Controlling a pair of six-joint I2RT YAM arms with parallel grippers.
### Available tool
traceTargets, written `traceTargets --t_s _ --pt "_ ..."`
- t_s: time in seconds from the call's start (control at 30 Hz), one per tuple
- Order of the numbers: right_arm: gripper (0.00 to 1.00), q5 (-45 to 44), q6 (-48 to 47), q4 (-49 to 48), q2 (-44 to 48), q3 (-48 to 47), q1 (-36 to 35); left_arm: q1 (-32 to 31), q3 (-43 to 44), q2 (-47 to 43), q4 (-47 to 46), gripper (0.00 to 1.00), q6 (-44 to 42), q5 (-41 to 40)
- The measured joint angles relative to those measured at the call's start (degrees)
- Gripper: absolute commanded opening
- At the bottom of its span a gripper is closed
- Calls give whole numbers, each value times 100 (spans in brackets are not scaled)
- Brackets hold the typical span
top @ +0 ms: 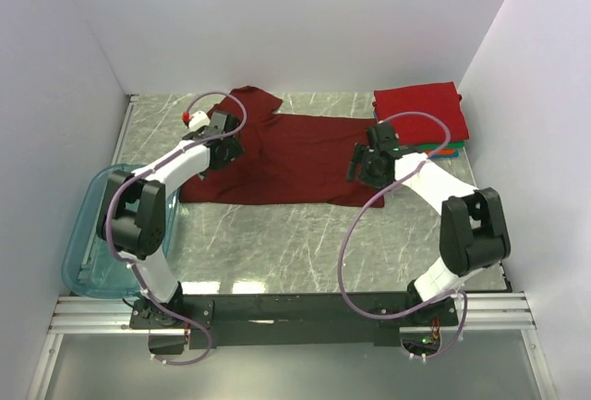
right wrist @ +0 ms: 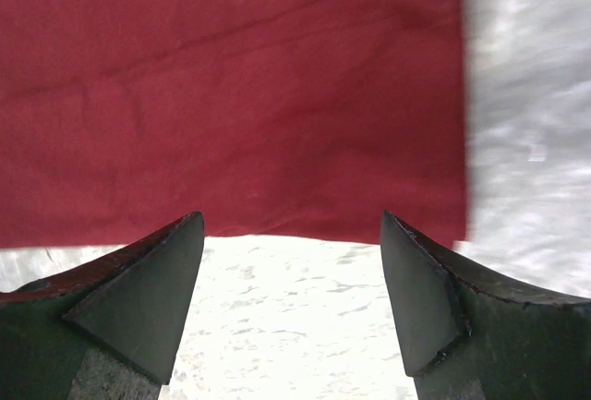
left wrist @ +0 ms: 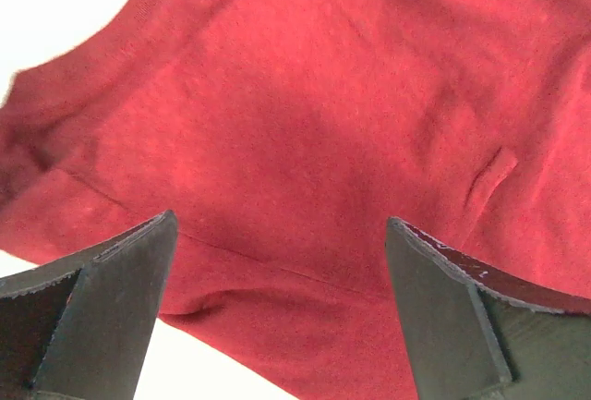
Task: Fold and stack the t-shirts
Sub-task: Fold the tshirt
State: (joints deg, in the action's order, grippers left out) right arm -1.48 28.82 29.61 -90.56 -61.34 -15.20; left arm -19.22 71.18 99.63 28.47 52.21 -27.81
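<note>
Maroon shirt flat at centre of table, long axis left-right, sleeves left, hem right. The 2 grippers are spread and hold nothing: left gripper over sleeve end, right gripper at hem corner. Folded stack, red on top, far right. Teal bin at left.

overhead view looks down on table; both wrist views close over maroon shirt.
</note>
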Motion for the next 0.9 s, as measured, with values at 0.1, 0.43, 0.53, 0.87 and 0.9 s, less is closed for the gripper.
traceTargets --t_s 0.1,0.43,0.53,0.87,0.9 --pt "84 85 -20 -59 -240 0 -199 2 -13 170 -52 99 13 127" --pt "84 527 -15 -334 -695 343 66 245 -636 439 -195 99 146 345" --pt "84 702 -11 -428 -680 391 212 376 -732 389 -308 100 153 385" --pt "86 1255 -22 -927 -326 907 527 588 -953 229 -601 100 146 466" --pt "86 1257 -24 -949 -289 944 533 590 -992 205 -640 100 146 466"
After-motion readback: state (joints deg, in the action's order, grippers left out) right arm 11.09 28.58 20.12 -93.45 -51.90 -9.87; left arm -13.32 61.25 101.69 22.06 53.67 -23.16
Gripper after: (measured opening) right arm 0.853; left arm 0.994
